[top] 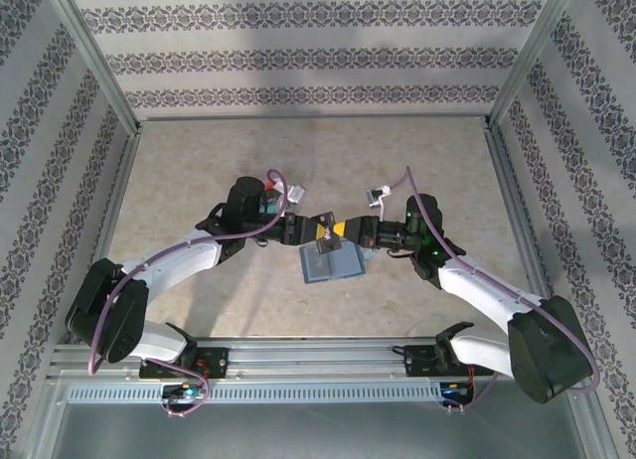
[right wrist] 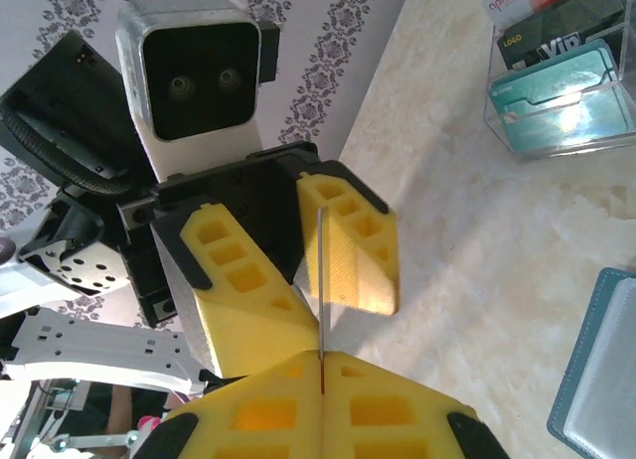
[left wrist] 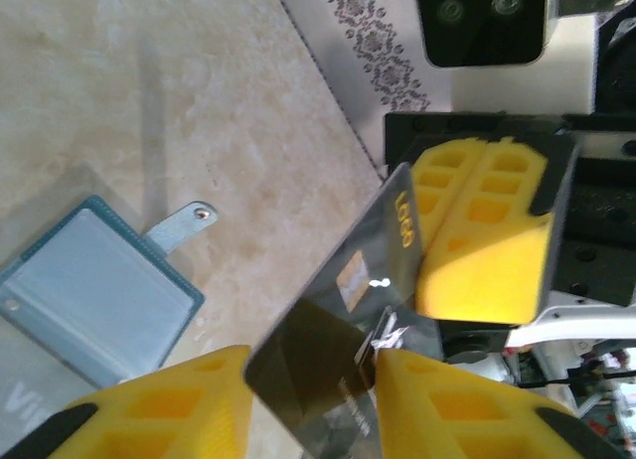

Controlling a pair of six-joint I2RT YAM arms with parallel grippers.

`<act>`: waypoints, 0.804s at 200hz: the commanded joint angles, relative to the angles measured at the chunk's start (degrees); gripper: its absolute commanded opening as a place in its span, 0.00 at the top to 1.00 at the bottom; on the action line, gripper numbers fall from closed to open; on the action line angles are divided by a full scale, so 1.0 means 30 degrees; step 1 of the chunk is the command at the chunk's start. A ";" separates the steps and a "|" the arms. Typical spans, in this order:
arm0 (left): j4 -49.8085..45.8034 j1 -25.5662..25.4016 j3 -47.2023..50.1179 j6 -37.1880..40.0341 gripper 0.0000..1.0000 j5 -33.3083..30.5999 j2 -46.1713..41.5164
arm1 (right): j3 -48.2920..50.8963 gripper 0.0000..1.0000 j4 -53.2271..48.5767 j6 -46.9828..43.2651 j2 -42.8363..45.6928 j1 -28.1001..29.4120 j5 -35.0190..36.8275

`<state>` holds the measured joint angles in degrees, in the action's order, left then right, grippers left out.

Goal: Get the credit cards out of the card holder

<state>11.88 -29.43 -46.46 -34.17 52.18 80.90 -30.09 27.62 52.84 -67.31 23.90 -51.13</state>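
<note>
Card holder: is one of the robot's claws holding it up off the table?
No, the card holder lies open on the table, clear of the right gripper, which pinches a dark card.

The table top [top: 199, 181] is a pale beige, marbled sheet with a soft sheen. Behind its far edge stands a back wall [top: 318, 52], white with grey bands of floral ornament. Side walls [top: 40, 161] in the same pattern rise from its left and right edges. Slim aluminium posts [top: 92, 52] run up from its far corners. Along its near edge lie metal rails [top: 318, 355] and a slotted strip [top: 298, 391], with grey sheet metal [top: 298, 434] nearer still. Even, diffuse light leaves faint shadows on the table top.
</note>
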 commanded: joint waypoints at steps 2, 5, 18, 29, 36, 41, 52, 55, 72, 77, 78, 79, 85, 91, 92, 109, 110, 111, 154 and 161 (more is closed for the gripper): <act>0.2427 0.0284 0.0293 -0.1052 0.74 0.0848 0.0015 | -0.0210 0.95 0.1985 0.0631 -0.0424 0.0236 -0.0662; 0.2603 0.0310 0.0322 -0.1132 0.75 0.0904 0.0044 | -0.0223 0.95 0.2074 0.0656 -0.0479 0.0236 -0.0670; 0.3556 0.0368 0.0496 -0.1795 0.83 0.1127 0.0099 | -0.0296 0.95 0.2473 0.0829 -0.0746 0.0268 -0.0732; 0.4500 0.0429 0.0645 -0.2418 0.89 0.1345 0.0185 | -0.0340 0.94 0.2756 0.0945 -0.0948 0.0295 -0.0795; 0.5086 0.0491 0.0770 -0.2839 0.93 0.1484 0.0262 | -0.0375 0.93 0.2874 0.0981 -0.1026 0.0295 -0.0824; 0.5527 0.0548 0.0861 -0.3138 0.95 0.1555 0.0318 | -0.0412 0.92 0.2921 0.0984 -0.1059 0.0295 -0.0850; 0.6567 0.0662 0.1106 -0.3812 1.00 0.1646 0.0392 | -0.0400 0.84 0.2923 0.0991 -0.1010 0.0244 -0.0761; 0.6848 0.0720 0.1186 -0.3990 1.00 0.1648 0.0395 | -0.0372 0.81 0.2923 0.0991 -0.0962 0.0237 -0.0719; 0.8139 0.0919 0.1473 -0.4843 1.00 0.1492 0.0410 | -0.0197 0.59 0.2562 0.0764 -0.0518 0.0106 -0.0285; 0.8386 0.0959 0.1551 -0.4978 1.00 0.1381 0.0370 | -0.0057 0.52 0.2473 0.0617 -0.0332 0.0068 -0.0124; 0.8424 0.0961 0.1560 -0.5011 1.00 0.1354 0.0368 | -0.0038 0.51 0.2464 0.0599 -0.0300 0.0064 -0.0094; 0.8458 0.0962 0.1565 -0.5028 1.00 0.1325 0.0367 | -0.0015 0.49 0.2445 0.0575 -0.0255 0.0062 -0.0065; 0.8722 0.0978 0.1641 -0.5164 1.00 0.1155 0.0287 | 0.0174 0.41 0.2383 0.0456 -0.0014 0.0046 0.0098; 0.9006 0.0987 0.1741 -0.5283 1.00 0.0965 0.0210 | 0.0356 0.35 0.2314 0.0313 0.0237 0.0039 0.0277; 0.9042 0.0989 0.1743 -0.5296 1.00 0.0926 0.0200 | 0.0387 0.34 0.2311 0.0300 0.0277 0.0021 0.0311; 0.9925 0.0990 0.2030 -0.5714 1.00 0.0096 0.0009 | 0.0858 0.28 0.2200 0.0057 0.1000 0.0083 0.0870; 0.9999 0.0976 0.2049 -0.5745 1.00 0.0052 0.0012 | 0.0888 0.28 0.2195 0.0055 0.1054 0.0086 0.0901; 1.0066 0.0984 0.2058 -0.5761 1.00 0.0001 0.0013 | 0.0903 0.28 0.2193 0.0039 0.1081 0.0088 0.0931; 1.3241 0.0992 0.2878 -0.7651 1.00 -0.1486 0.0070 | 0.1550 0.34 0.2980 -0.0354 0.2015 0.1393 0.3187; 1.3492 0.0987 0.2959 -0.7857 1.00 -0.1581 0.0118 | 0.1508 0.38 0.3173 -0.0416 0.1973 0.1694 0.3568</act>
<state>42.74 -27.00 -38.63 -53.23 50.24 81.60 -26.41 33.32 53.60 -62.15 26.44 -45.54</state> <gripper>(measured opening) 0.043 0.676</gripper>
